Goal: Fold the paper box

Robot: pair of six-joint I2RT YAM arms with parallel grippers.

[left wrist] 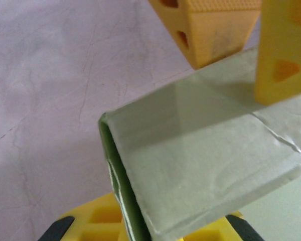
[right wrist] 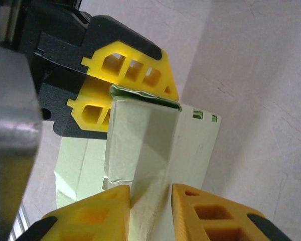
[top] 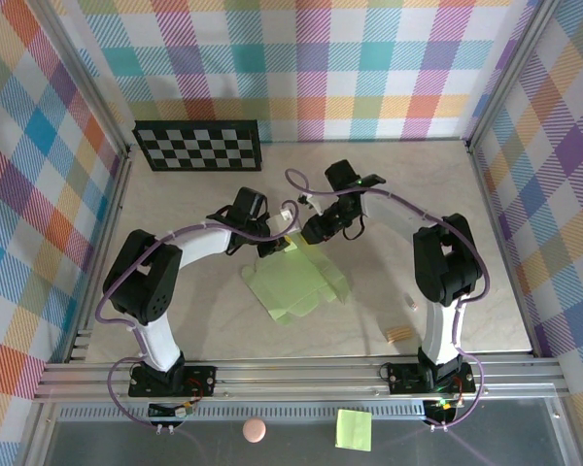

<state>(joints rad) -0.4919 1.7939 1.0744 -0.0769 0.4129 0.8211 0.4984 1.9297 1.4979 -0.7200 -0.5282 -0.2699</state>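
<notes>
Paper box, place: the paper box (top: 299,283) lies on the pale marbled table (top: 175,218) at mid-table, between the two arms and just nearer than both grippers. Most of it rests flat, and its far edge is lifted up towards them.

Paper box, shape: pale lime-green card with crease lines. The raised flap is bent over along a crease, so two layers stand edge-on in the left wrist view (left wrist: 205,155), with the greener inner face showing at the fold.

Left gripper: the left gripper (top: 275,236) reaches in from the left over the box's far left corner. Its yellow fingers (left wrist: 103,221) sit either side of the folded flap's edge. From the right wrist, the left gripper (right wrist: 140,98) is closing on the top edge of the flap, the card between its two fingers.

Right gripper: the right gripper (top: 307,235) comes in from the right, just beside the left one and facing it across the flap. Its fingers (right wrist: 98,216) straddle the creased ridge of the paper box (right wrist: 140,145), one on each side, with a narrow gap between them that the card fills. I cannot tell whether they press on it.

Right gripper from the left wrist: the right gripper (left wrist: 251,65) has one finger in front of the flap and the other behind its far edge.

Box to grippers: the flap spans from one gripper to the other. The flat part lies below and nearer than both.

Elsewhere: a black and white checkerboard (top: 199,146) stands at the far left wall, well apart from the box.
</notes>
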